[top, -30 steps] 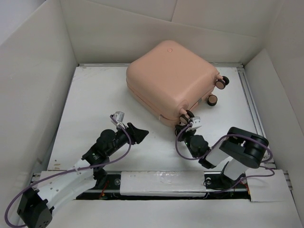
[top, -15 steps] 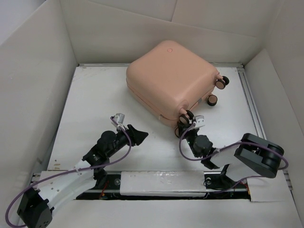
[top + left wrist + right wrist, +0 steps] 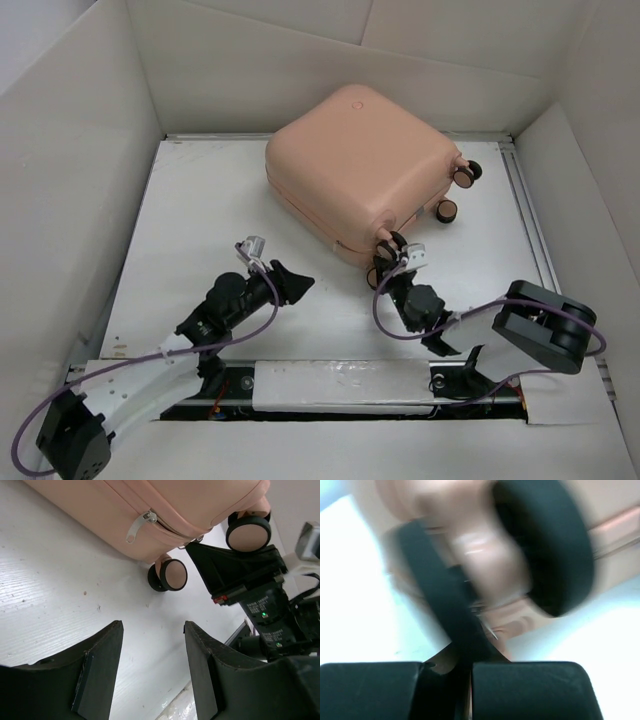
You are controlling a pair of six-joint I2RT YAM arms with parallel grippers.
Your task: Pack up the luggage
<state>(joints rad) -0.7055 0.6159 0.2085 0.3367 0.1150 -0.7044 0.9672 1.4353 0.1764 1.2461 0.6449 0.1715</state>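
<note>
Pink luggage (image 3: 360,170) lies closed, just beside the right fingers (image 3: 370,690)

Closed pink luggage (image 3: 360,170) flat on table (image 3: 200,220), R hand (image 3: 386,266) at its near-corner wheel (image 3: 397,241), L hand (image 3: 297,282) well apart.

White scuffed table (image 3: 200,210), boxed in by plain off-white panels: left wall (image 3: 60,180), back wall (image 3: 300,60), right wall (image 3: 590,180). Seam lines across back wall. Metal track (image 3: 528,215) along right table edge; white-wrapped bar (image 3: 340,384) across near edge. Soft even light, faint shadows.
</note>
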